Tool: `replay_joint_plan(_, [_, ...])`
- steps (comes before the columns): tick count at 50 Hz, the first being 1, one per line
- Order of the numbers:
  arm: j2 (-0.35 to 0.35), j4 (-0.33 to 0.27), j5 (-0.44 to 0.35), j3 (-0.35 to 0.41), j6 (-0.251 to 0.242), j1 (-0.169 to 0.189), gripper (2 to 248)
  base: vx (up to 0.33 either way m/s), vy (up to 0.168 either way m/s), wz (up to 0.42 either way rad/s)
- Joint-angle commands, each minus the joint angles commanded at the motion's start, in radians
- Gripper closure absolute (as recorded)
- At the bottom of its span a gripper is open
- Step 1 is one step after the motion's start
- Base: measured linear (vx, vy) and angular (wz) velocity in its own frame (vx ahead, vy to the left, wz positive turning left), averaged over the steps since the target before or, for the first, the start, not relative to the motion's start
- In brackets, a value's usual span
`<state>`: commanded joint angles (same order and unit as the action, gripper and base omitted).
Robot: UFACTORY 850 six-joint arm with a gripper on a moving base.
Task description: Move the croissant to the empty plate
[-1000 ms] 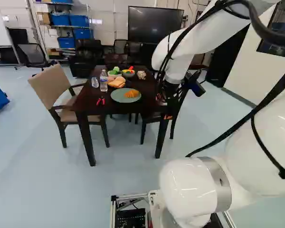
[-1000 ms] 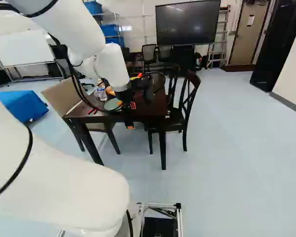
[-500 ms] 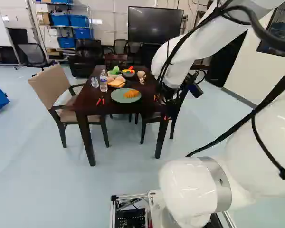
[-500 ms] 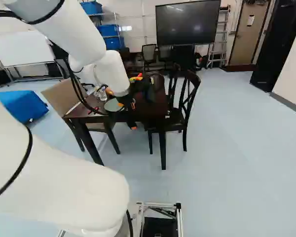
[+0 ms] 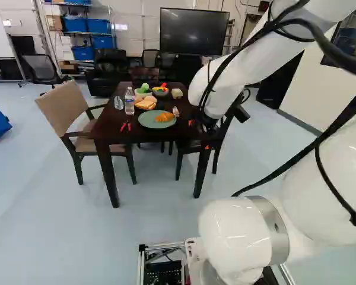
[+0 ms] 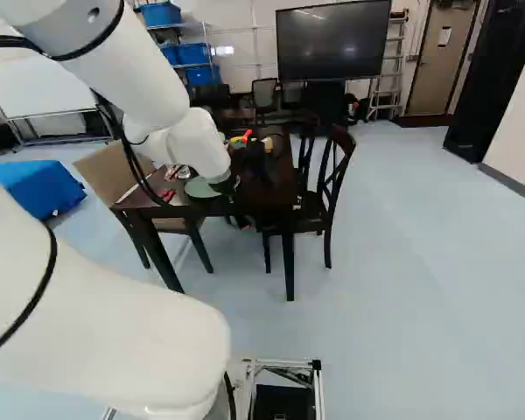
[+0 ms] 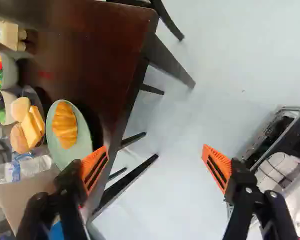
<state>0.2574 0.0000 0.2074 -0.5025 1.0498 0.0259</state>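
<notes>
The gripper (image 5: 199,134) hangs by the table's near right corner in the left base view, right of the green plate. In the wrist view the gripper (image 7: 156,166) stands wide open, floor showing between its orange pads. The golden croissant (image 7: 65,125) lies on the green plate (image 7: 80,146), beyond and to the side of one finger, whose tip overlaps the plate's rim in that view. The left base view also has the croissant (image 5: 164,117) on this plate, away from the gripper. I cannot make out an empty plate.
Near the green plate on the dark table (image 5: 120,134) are bread and cheese (image 5: 146,102), bowls, a bottle (image 5: 129,101) and red pliers (image 5: 125,126). A beige chair (image 5: 65,110) stands at the table's left, dark chairs (image 6: 332,175) at its right.
The arm's wrist and gripper have swung and come slightly nearer the base, covering slightly more of the table's right side in the left base view. Base and croissant have not moved.
</notes>
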Motion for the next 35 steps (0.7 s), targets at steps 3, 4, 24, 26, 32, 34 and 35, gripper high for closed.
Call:
replay_joint_plan(3, [0.001,0.0,-0.031,0.012,-0.03,-0.001,3,0.0,0.0,0.0])
replay_joint_plan(4, [0.001,0.0,-0.041,0.016,-0.04,-0.001,3,0.0,0.0,0.0])
replay_joint_plan(24, [0.006,0.0,-0.277,0.106,-0.269,-0.007,3,0.0,0.0,0.0])
replay_joint_plan(26, [0.006,0.0,-0.302,0.116,-0.294,-0.007,3,0.0,0.0,0.0])
replay_joint_plan(32, [0.008,0.0,-0.379,0.146,-0.369,-0.009,3,0.0,0.0,0.0])
replay_joint_plan(34, [0.008,0.0,-0.404,0.155,-0.393,-0.01,3,0.0,0.0,0.0])
replay_joint_plan(35, [0.008,0.0,-0.416,0.16,-0.405,-0.01,3,0.0,0.0,0.0])
